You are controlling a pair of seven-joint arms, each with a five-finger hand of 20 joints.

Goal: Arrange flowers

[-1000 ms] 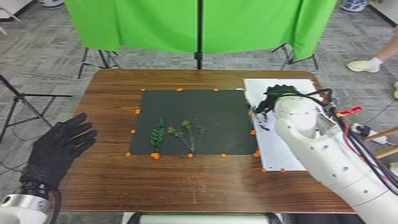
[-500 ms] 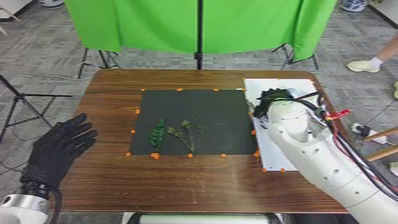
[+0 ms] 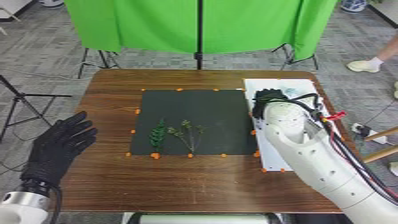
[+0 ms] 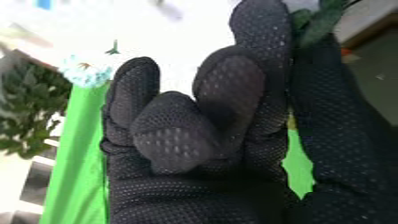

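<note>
One small shift marks this moment: the right robot hand (image 3: 269,95) has moved left along the white board (image 3: 275,159), towards the dark mat (image 3: 218,109), and a pale blue flower (image 3: 290,91) has come into sight just beside it. For the task, that probably means the hand is either settling on its next stem or setting off to lay one down. I cannot tell whether it is clamped on anything; a green leaf (image 4: 322,24) shows close against its glove in the wrist view.

Two sprigs lie on the mat, side by side and apart: one leafy sprig (image 3: 157,136) and one thin, branching sprig (image 3: 189,138). There are two robot hands, one at work and one waiting; the left robot hand (image 3: 53,149) hangs over the left side of the table (image 3: 204,185), its fingers extended and holding nothing. One arrangement, I judge, is begun and unfinished
</note>
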